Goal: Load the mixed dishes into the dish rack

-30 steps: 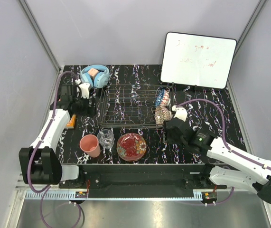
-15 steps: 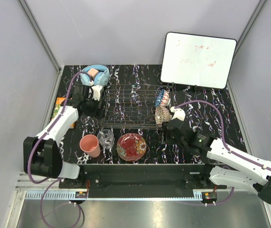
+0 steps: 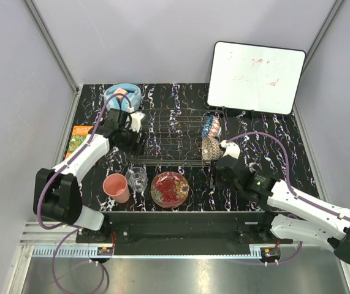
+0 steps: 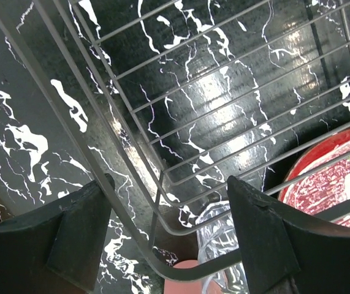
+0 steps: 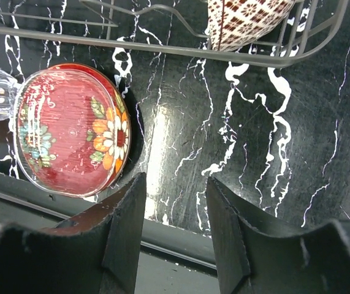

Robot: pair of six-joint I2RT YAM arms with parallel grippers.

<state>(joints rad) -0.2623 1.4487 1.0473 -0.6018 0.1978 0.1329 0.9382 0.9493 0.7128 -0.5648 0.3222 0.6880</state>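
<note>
Left gripper (image 4: 168,184) is standing wide open and gripping nothing; it is hovering over the left front corner of the dish rack (image 3: 168,144), with the corner rail running through the gap between its fingers (image 4: 76,226); whether a finger is touching the wire cannot be told. Right gripper (image 5: 176,180) is standing partly open and is likewise carrying nothing; it is hanging over bare table (image 3: 248,122) in front of the rack's right end, to the right of the red floral plate (image 3: 170,188). Count of dishes: five. Two are sitting on edge at the right end of the rack, one blue patterned bowl (image 3: 209,125) at the back and one cream lattice-patterned bowl (image 3: 209,147) in front of it. Three are lying outside on the table in front of the rack: one salmon-pink cup (image 3: 116,187) upright at the left, one clear glass tumbler (image 3: 136,178) just beside it, and the one plate lying flat to the tumbler's right. Racks: one. Other items: one pair of blue headphones (image 3: 123,94) behind the rack's left end; one whiteboard (image 3: 255,76) leaning at the back right.
</note>
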